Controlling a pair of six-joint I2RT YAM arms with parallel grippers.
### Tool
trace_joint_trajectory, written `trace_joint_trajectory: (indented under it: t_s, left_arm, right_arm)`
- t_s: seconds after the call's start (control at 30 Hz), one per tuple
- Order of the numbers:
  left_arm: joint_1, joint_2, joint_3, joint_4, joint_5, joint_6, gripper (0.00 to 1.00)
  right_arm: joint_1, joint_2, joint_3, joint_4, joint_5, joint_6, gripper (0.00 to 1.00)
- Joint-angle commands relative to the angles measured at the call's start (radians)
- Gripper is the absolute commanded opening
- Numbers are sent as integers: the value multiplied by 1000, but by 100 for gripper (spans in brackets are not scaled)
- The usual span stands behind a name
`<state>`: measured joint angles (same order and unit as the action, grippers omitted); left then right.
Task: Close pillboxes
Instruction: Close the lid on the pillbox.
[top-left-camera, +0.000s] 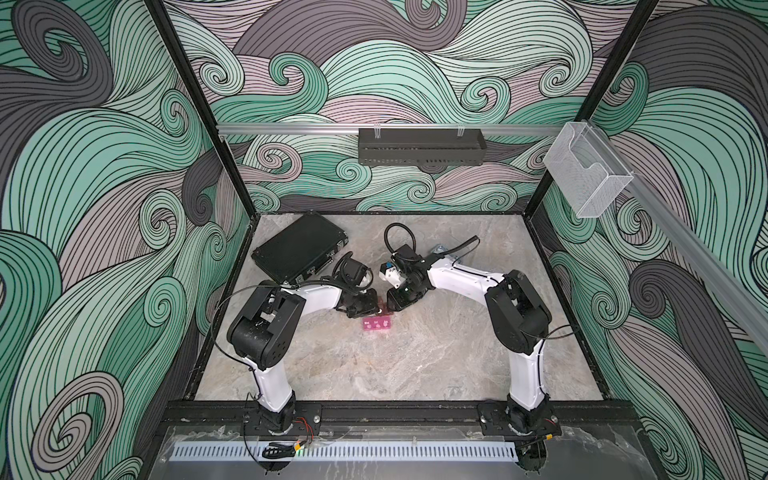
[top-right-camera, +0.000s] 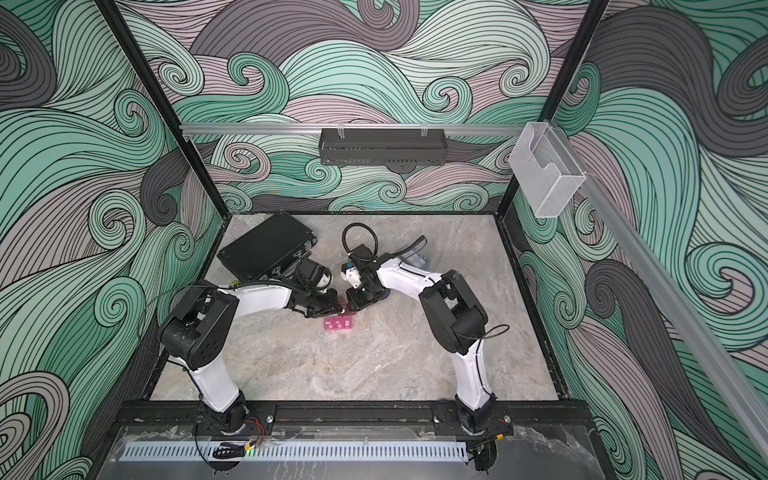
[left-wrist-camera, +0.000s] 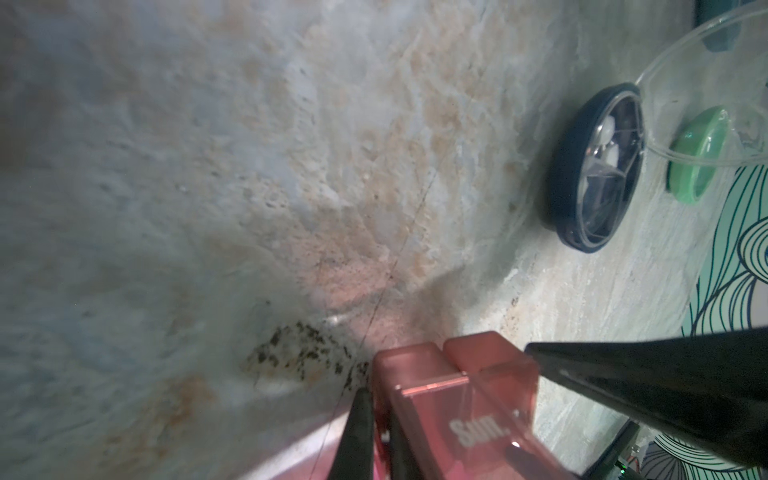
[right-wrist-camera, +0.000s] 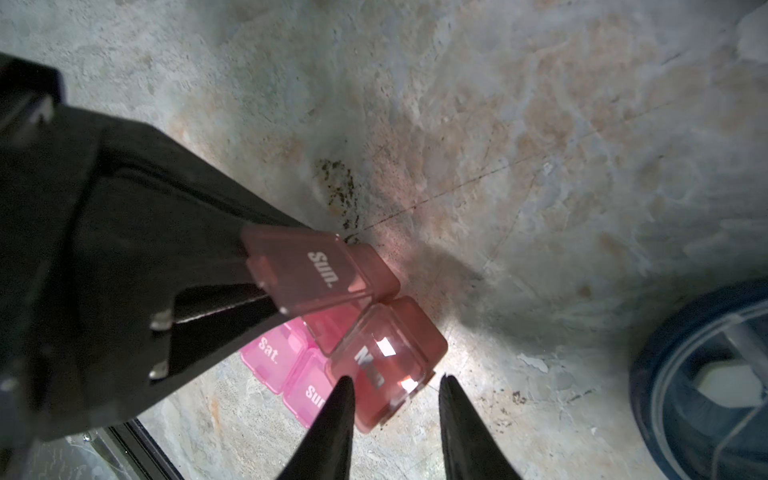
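Left hand on red pillbox lid

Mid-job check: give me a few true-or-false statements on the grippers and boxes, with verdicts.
1. The left gripper is clamped on the red pillbox lid. True.
2. The right gripper is shut tight. False: its jaws stand apart at the pillbox.
3. The pink strip is lifted. False: it lies on the table.
4. The dark-blue box holds white pieces. True.
5. The black case sits at the far right. False: it is at the far left.
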<state>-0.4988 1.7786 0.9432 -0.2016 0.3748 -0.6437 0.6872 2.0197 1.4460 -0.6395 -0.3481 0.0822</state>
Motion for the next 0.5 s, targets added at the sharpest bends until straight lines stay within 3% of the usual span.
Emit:
trace_joint_trajectory:
  t_s: [0.0, 0.47]
  left_arm:
    - [-7, 17, 36, -19, -16, -11, 9]
    - [-9, 22, 49, -35, -25, -7, 9]
  right_arm:
    - [2, -4, -7, 0, 10, 35, 36]
    - [0, 20, -31, 35, -40, 91, 31]
